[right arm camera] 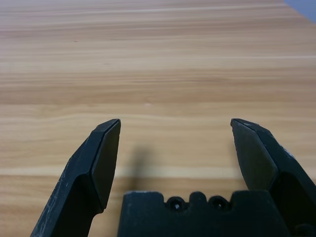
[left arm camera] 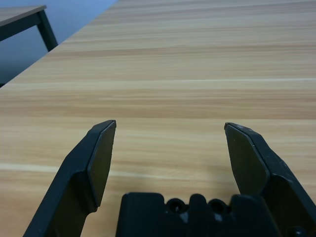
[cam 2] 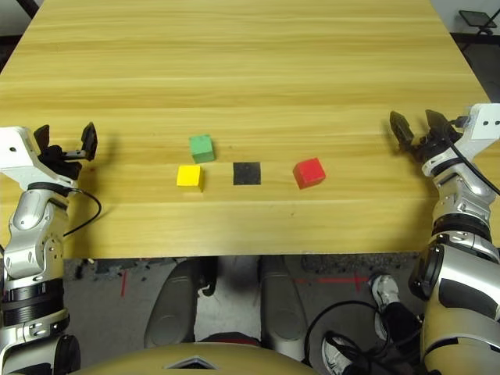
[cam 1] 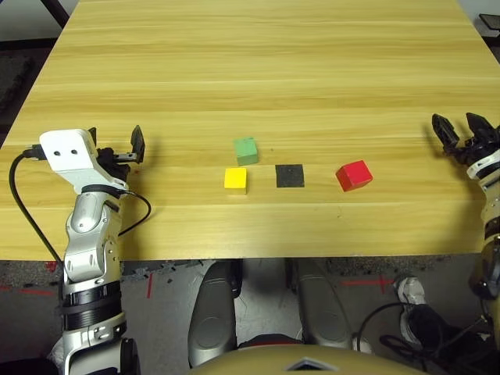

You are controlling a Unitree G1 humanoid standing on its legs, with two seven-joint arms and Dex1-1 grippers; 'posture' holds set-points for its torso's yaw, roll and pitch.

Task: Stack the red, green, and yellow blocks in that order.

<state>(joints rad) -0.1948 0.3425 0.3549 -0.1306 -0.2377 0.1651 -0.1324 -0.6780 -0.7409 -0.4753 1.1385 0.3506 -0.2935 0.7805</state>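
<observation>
A: What lies around the black square patch (cam 1: 290,176)?

B: 3 small cubes, all on the worktop (cam 1: 258,86). The red block (cam 1: 355,176) sits to the right of the patch, apart from it (and turned at an angle, a bit jaunty).

A: And the yellow block (cam 1: 235,180)?

B: To the left of the patch, with a strip of bare wood between the 2.

A: So the green block (cam 1: 245,151) is over there too?

B: Yes, left of the patch as well, but farther from the robot than the patch is. It sits just beyond the yellow one (very near it; I can't tell whether they touch).

A: Anything stacked?

B: No, each of the 3 rests directly on the wood.

A: Where is the left claw (left arm camera: 170,121)?

B: Well to the left of the patch, past the yellow and green blocks. Its 2 black fingers stand wide apart, with nothing held between them.

A: And the right claw (right arm camera: 176,119)?

B: Well to the right of the patch, beyond the red block (and a little farther from the robot than that block). It is spread wide too, and empty, with only wood grain visible between its 2 fingers.
</observation>
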